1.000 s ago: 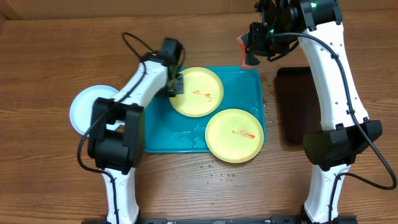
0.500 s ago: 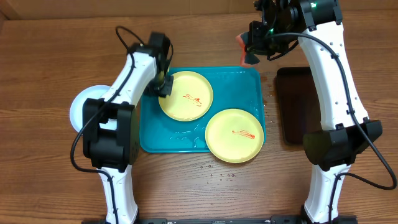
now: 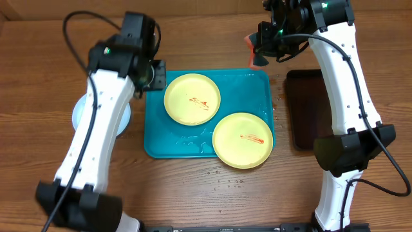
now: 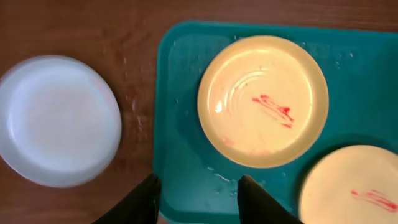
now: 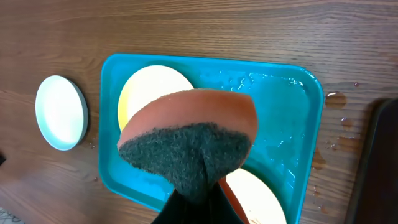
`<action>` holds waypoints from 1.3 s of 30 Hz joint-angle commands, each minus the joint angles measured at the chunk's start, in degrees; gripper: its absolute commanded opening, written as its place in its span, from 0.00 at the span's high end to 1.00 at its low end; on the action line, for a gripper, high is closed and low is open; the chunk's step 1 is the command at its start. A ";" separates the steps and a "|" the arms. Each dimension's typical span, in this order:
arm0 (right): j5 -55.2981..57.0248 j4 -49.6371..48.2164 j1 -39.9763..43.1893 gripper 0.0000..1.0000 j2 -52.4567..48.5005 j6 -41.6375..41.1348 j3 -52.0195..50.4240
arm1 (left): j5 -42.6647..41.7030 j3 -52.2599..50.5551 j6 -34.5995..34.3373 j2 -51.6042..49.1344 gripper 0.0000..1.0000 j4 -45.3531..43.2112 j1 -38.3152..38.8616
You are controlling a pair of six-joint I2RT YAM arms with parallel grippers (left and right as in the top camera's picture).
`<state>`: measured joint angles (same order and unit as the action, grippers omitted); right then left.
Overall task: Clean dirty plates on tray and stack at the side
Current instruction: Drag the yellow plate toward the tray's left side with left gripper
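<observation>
The teal tray holds two yellow plates, each with a red smear: one at its far left and one at its near right. A light blue plate rests on the table left of the tray, partly under my left arm. My left gripper hovers open and empty over the tray's left rim. High over the tray's far right corner, my right gripper is shut on an orange sponge with a dark scouring face.
A narrow black tray lies right of the teal one. Water drops speckle the wood in front of the tray and near its right rim. Bare wooden table surrounds everything.
My left gripper slid the far yellow plate a little leftwards, opened, let it go and pulled back up to the tray's left rim. The right arm and sponge stayed still.
</observation>
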<state>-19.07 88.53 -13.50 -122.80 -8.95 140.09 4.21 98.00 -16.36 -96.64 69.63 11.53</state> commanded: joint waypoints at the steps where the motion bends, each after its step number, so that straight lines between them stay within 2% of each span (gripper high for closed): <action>1: 0.22 -0.20 0.07 0.96 0.22 0.26 0.59 | -3.30 -9.55 -11.47 1.44 0.60 -4.13 0.44; 9: 0.24 0.11 0.07 0.96 0.22 0.46 0.59 | -2.34 -26.69 -30.36 -0.48 0.61 -24.63 0.44; 15: 0.61 0.33 0.07 0.96 0.22 0.44 0.55 | -3.65 -30.56 -33.88 -4.59 0.65 -28.63 0.50; 19: 0.61 0.31 0.07 0.96 0.22 0.44 0.52 | -5.55 -30.56 -33.86 -8.66 0.65 -30.45 0.50; 24: 0.72 0.52 0.07 0.96 0.22 0.44 0.50 | -10.01 -30.56 -33.81 -13.44 0.73 -33.11 0.50; 28: 1.46 0.72 0.07 0.96 0.22 0.42 0.50 | -9.84 -30.56 -33.51 -14.64 0.76 -33.53 0.50; 30: 1.44 0.72 0.02 0.96 0.22 0.42 0.50 | -9.16 -30.56 -32.63 -14.64 0.87 -33.64 0.48; 32: 1.44 0.72 -0.15 0.96 0.20 0.39 0.48 | -7.96 -30.56 -31.04 -14.62 0.96 -33.88 0.44; 39: 1.44 0.04 -3.48 0.96 -0.96 0.39 -0.87 | -0.50 -30.56 -19.67 -14.62 0.96 -34.14 0.37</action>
<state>-17.56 89.27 -14.70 -123.00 -8.95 139.98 -2.59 67.96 -43.64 -109.40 35.05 11.64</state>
